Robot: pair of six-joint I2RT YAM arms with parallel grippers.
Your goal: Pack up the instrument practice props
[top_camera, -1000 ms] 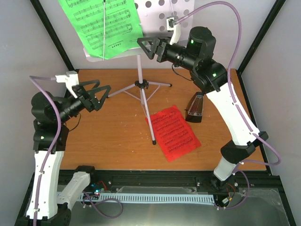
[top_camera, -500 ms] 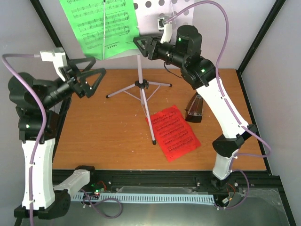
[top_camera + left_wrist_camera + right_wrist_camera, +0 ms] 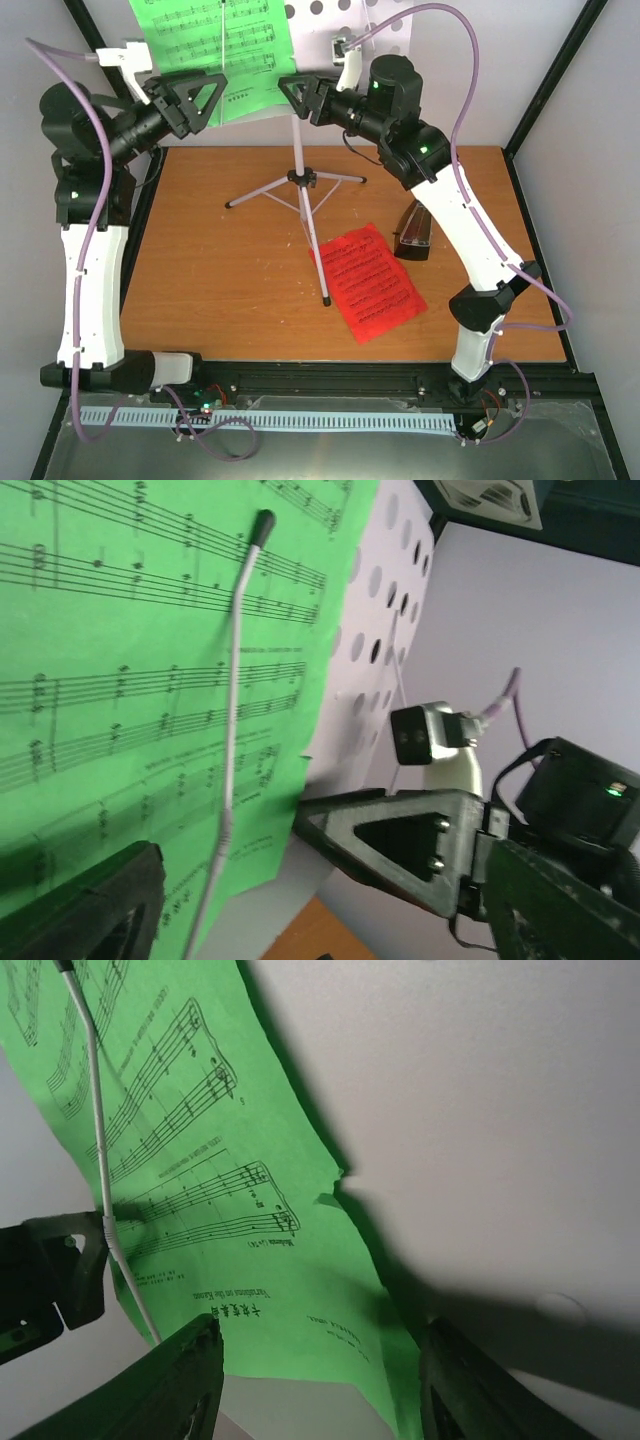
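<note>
The left gripper (image 3: 205,95) hangs wide open and empty near the green sheet (image 3: 210,45), at its lower left edge. The sheet rests on the stand (image 3: 297,150), which is upright on the tabletop (image 3: 220,290). The right gripper (image 3: 295,95), jaws partly apart, straddles the sheet's lower right corner. The red sheet (image 3: 372,282) lies flat, with the metronome (image 3: 415,232) just beside it.

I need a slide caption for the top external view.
Left gripper and right gripper flank the green sheet on the music stand.
</note>
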